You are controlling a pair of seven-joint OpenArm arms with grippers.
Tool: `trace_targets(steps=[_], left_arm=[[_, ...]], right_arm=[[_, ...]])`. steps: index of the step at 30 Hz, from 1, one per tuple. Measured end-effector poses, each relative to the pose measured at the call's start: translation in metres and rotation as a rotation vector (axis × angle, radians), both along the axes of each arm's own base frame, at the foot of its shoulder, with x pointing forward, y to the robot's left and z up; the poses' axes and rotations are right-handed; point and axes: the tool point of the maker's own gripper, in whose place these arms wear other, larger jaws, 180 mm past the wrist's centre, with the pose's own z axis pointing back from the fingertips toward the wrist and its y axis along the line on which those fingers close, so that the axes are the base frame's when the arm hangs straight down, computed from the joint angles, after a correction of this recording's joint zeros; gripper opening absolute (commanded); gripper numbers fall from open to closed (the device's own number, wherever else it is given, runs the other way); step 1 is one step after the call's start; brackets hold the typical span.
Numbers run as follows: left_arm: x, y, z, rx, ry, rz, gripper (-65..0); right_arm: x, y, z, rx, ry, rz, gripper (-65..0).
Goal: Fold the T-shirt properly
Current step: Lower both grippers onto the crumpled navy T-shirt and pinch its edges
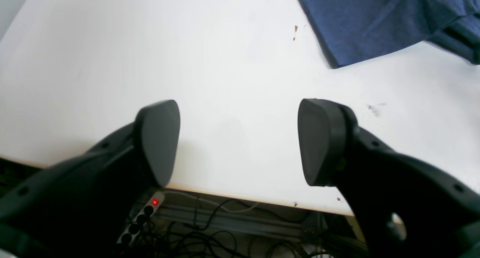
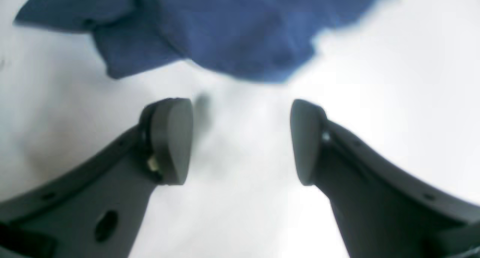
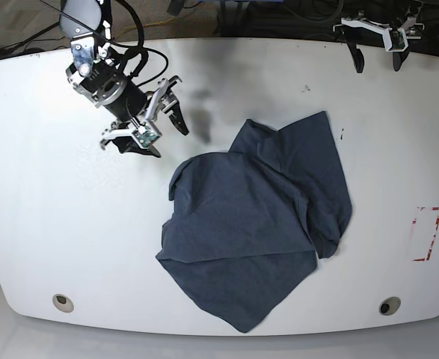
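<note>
T-shirt (image 3: 256, 224) crumpled mid-table, layers overlapping. Right gripper (image 3: 153, 123) wide, empty, just beside shirt's upper-left edge. Left gripper (image 3: 376, 43) wide, empty, well apart. Risk: pinching stacked layers, fold skews.

White table (image 3: 47, 224) with two round grommets, near left (image 3: 63, 302) and near right (image 3: 389, 306); red tape marking (image 3: 426, 234) at right edge.
</note>
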Motion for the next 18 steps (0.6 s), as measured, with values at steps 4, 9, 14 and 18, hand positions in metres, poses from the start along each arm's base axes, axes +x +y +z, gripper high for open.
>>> trace_targets(steps=[4,9,14,18], left_arm=[[0.005,0.000,0.002,0.001,-0.014,-0.004,-19.2],[0.013,0.000,0.004,0.003,-0.037,-0.007,-19.2],[0.012,0.000,0.003,0.052,-0.019,-0.035,-19.2],[0.011,-0.002,0.001,0.106,0.002,-0.069,-19.2]], right_arm=[[0.009,0.017,0.002,-0.127,-0.059,0.117,-25.8],[0.023,0.038,-0.004,-0.308,-0.132,0.262,-26.3],[0.038,0.039,-0.025,-0.441,-0.118,0.330,-26.3],[0.051,0.042,-0.032,-0.464,-0.110,0.355,-26.5]])
